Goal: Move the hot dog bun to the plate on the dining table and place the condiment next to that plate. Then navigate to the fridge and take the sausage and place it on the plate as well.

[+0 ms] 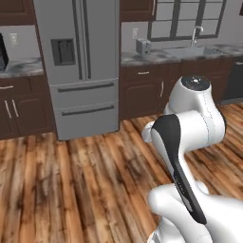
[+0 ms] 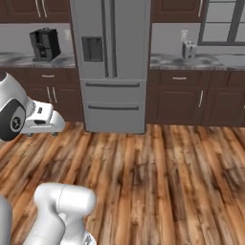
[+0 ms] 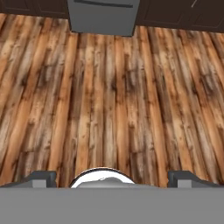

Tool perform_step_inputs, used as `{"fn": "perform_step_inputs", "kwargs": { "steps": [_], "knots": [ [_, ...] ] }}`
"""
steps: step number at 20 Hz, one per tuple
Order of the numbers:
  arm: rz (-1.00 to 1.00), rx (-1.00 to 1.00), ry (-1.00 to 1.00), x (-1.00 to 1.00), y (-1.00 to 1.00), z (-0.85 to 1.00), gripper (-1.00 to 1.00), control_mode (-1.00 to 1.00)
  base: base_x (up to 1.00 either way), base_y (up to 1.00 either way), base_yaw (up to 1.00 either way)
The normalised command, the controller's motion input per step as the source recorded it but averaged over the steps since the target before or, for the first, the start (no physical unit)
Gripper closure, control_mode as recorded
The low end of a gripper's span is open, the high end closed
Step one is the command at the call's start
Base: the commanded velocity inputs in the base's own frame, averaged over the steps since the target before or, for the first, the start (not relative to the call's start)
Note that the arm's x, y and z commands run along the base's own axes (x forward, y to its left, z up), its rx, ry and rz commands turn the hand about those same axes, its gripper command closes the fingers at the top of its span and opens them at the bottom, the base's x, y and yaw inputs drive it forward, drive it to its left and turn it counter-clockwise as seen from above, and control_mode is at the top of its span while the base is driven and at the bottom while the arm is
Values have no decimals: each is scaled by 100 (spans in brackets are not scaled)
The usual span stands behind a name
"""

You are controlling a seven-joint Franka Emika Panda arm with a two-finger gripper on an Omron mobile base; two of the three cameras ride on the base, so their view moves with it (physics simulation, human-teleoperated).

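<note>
Standing against the back wall, the fridge (image 1: 80,66) is cut off at its top in both base views, and in the hand view just its lowest drawer front (image 3: 103,16) enters at the upper edge. It is tall, silver-grey and smooth, with 2 long vertical handles meeting at the centre, a dark dispenser panel (image 1: 62,51) set in the left door, and 2 drawer fronts below, each with a horizontal bar handle. All doors and drawers sit flush and closed, so nothing inside can be seen.

At the left edge of the left base view a black appliance is sliced off by the frame; the right base view shows it whole as a boxy coffee machine (image 2: 44,44) on a grey marbled counter (image 2: 33,60). Dark brown cabinets (image 1: 142,90) with slim metal pulls run either side of the fridge. Right of the fridge stand a small silver toaster (image 1: 143,46), a sink with a curved faucet (image 1: 195,34) and a paned window (image 1: 185,19) cropped at the top.

Glossy wooden floor planks (image 3: 113,100), streaked orange and brown, stretch from the robot to the fridge.

In the hand view the gripper (image 3: 112,177) shows 2 dark grey finger tips (image 3: 41,178) set far apart near the lower corners; the jaws are spread wide, holding and touching nothing, with bare floor beyond them.
</note>
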Motion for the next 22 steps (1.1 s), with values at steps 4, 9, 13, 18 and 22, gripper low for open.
{"fn": "perform_step_inputs", "kwargs": {
  "steps": [4, 9, 13, 18, 22],
  "knots": [
    [0, 0, 0, 0, 0, 0, -100, 100, 100, 0, 1],
    [0, 0, 0, 0, 0, 0, -100, 100, 100, 0, 3],
    [0, 0, 0, 0, 0, 0, -100, 100, 100, 0, 3],
    [0, 0, 0, 0, 0, 0, -100, 100, 100, -5, 5],
    [0, 0, 0, 0, 0, 0, -100, 100, 100, -9, 8]
  ]
}}
